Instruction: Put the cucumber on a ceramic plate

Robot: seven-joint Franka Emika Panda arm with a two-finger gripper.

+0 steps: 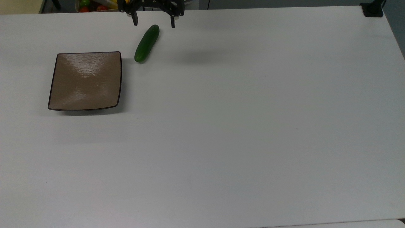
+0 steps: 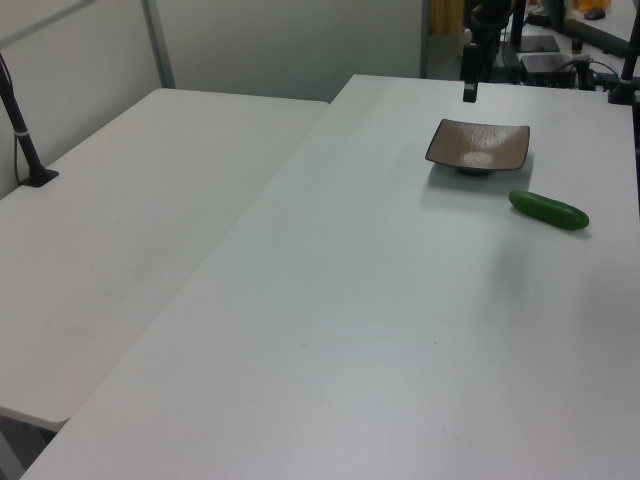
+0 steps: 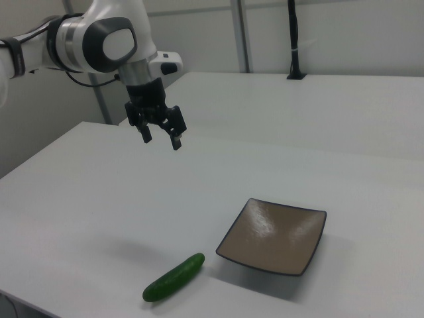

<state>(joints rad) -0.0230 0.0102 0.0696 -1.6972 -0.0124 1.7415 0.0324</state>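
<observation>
With the smooth dark green cucumber (image 1: 146, 43) lying on the white table (image 1: 221, 133) just beside the glossy tan-brown square ceramic plate (image 1: 85, 80), the black two-finger gripper (image 1: 154, 21) is hovering spread wide at the top view's upper centre, needing to descend squarely across its middle.

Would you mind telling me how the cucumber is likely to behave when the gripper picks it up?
The cucumber looks round and smooth, so it may roll sideways on the table if nudged. Its glossy skin could slip between the open gripper fingers. It looks stiff, so it probably won't sag.
</observation>
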